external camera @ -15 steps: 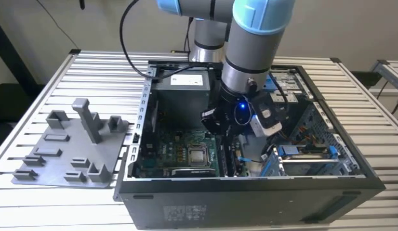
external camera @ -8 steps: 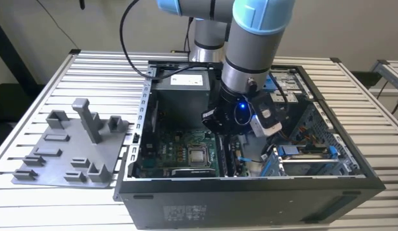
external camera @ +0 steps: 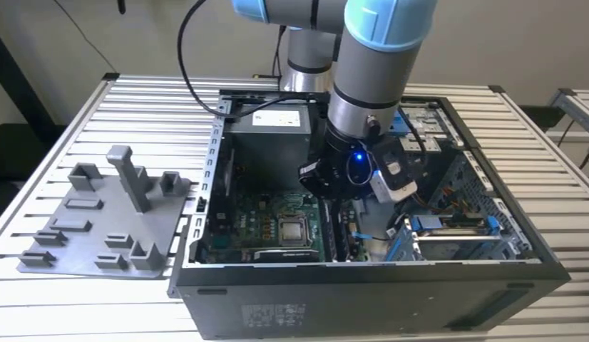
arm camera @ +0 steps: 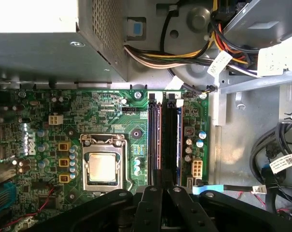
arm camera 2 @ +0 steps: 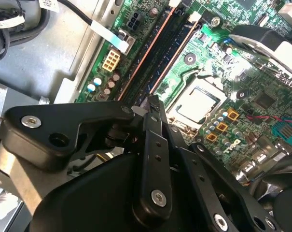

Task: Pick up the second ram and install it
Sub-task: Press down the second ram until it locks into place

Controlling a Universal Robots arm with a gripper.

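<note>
Second ram [arm camera: 170,140] sits, as far as we can tell, in the dark slot just beside the first stick [arm camera: 154,140], right of center in the first wrist view. We see our gripper [arm camera: 161,189] at the bottom center, fingers drawn together over the slot's near end; whether they pinch the stick we cannot tell. Left lies the CPU socket [arm camera: 103,166] on the green motherboard [arm camera: 112,116].

In the exterior view, a grey fixture tray [external camera: 95,221] rests at left, outside the computer case [external camera: 371,299].

In the exterior view the arm [external camera: 371,78] covers the tool and part of the motherboard [external camera: 266,228], while in both wrist views the tool [arm camera: 161,193] hides the near ends of the memory slots [arm camera: 164,140], its fingertips too crowded to judge.
</note>
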